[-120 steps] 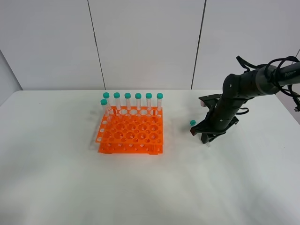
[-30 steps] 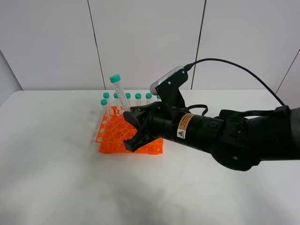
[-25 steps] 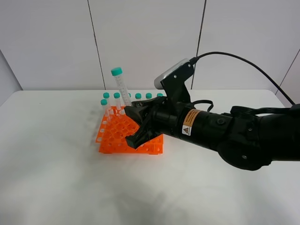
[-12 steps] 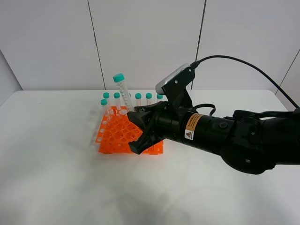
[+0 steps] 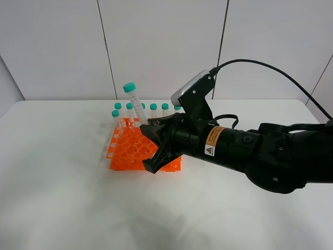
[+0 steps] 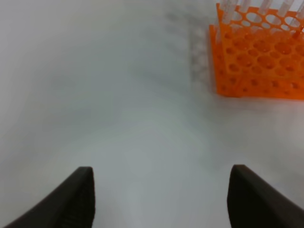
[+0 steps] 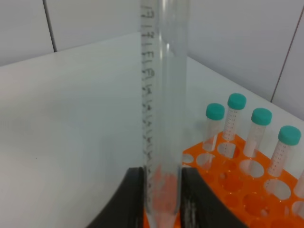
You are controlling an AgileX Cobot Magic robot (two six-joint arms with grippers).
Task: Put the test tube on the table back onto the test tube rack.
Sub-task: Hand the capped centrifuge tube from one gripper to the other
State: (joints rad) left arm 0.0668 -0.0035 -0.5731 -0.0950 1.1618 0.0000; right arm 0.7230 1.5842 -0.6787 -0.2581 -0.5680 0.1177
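Exterior high view showed the tube (image 5: pixel 136 107) no longer lying on the table (image 5: pixel 62 203) to the right of the rack (image 5: pixel 125 150), where it had been a few seconds before. It now stood clamped low down in the right gripper (image 7: pixel 163 187), which had reached across the middle and hung over the near right part of the rack. Over the last second the change was small: the teal cap had come down a little and leaned a touch more to the left, so the tube stood tilted, not upright. By the look of it the pick-up and carry were done and the arm was lining the tube up with a free hole. Insertion and release seemed still to come, and the lean would likely need straightening first. The jaws hid the tip in this view. In the right wrist view the tapered end showed between the two pads with orange behind it, but whether it had entered a hole could not be told. The tube itself was slim and clear and seemed empty, with dark printed graduations running along one side. It matched the other capped tubes (image 5: pixel 153 112) standing along the far row and at the far left corner of the rack. The left gripper (image 6: pixel 164 199) hung with its jaws spread wide and nothing between them over bare table, the rack well off to one side of it.
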